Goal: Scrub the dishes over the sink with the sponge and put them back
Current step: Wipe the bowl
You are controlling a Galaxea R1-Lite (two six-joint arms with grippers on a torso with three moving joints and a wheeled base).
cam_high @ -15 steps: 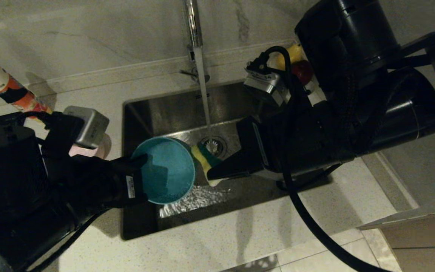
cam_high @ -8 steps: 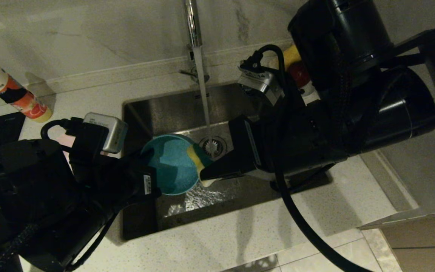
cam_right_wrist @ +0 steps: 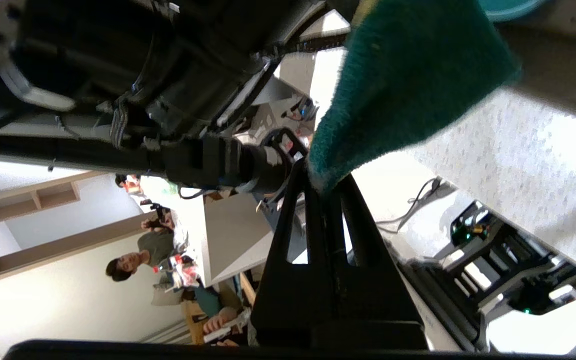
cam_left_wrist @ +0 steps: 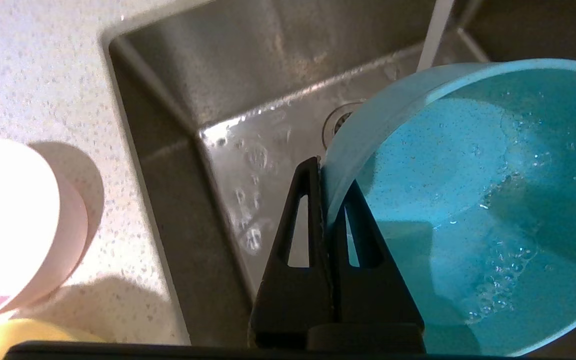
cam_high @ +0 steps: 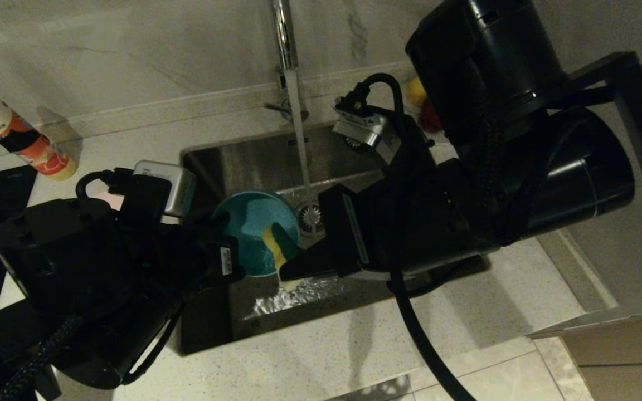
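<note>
Blue bowl [cam_high: 251,231] pinched; sponge [cam_high: 274,245] held close by.

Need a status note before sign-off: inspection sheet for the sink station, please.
Surface: speckled pale countertop around the sink; faucet running, water pooled on the basin floor.
Job's things: blue bowl held tilted over the sink; sponge close to it; pink bowl and yellow bowl on the counter.
Clutter: orange-labelled bottle at the wall; fruit behind the right arm.
Grippers: left pincer shut on the bowl's rim; right pincer shut on the sponge.
Cables: black cable hangs from the right arm across the counter.
Surroundings: marble wall, tiled floor.
</note>
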